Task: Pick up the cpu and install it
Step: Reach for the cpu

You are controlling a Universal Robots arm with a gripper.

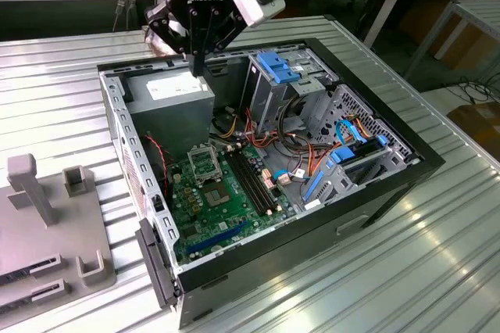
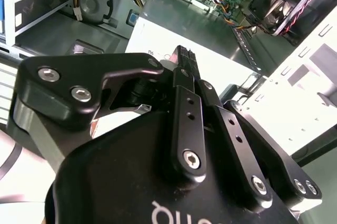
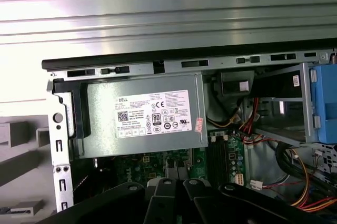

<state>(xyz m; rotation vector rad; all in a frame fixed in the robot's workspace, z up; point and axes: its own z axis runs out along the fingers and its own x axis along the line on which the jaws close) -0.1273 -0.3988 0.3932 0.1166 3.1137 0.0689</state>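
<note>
The cpu is out of view. My gripper point(image 1: 195, 66) hangs over the back corner of the open computer case point(image 1: 426, 162), just above the grey power supply point(image 1: 173, 92). In the second wrist view its two black fingers point(image 2: 185, 71) lie pressed together, shut, with nothing seen between them, over the supply's white label point(image 2: 221, 66). The black-and-silver socket frame point(image 1: 205, 165) sits on the green motherboard point(image 1: 234, 212), lower in the case and well apart from the gripper. The first wrist view looks down on the power supply point(image 3: 142, 116) past the gripper's black linkage point(image 3: 174, 197).
A drive cage with blue clips point(image 1: 281, 67) and bundles of coloured cables point(image 1: 305, 157) fill the case on the exterior view's right. Grey fixtures point(image 1: 47, 223) stand on the ribbed metal table point(image 1: 406, 270) at the exterior view's left.
</note>
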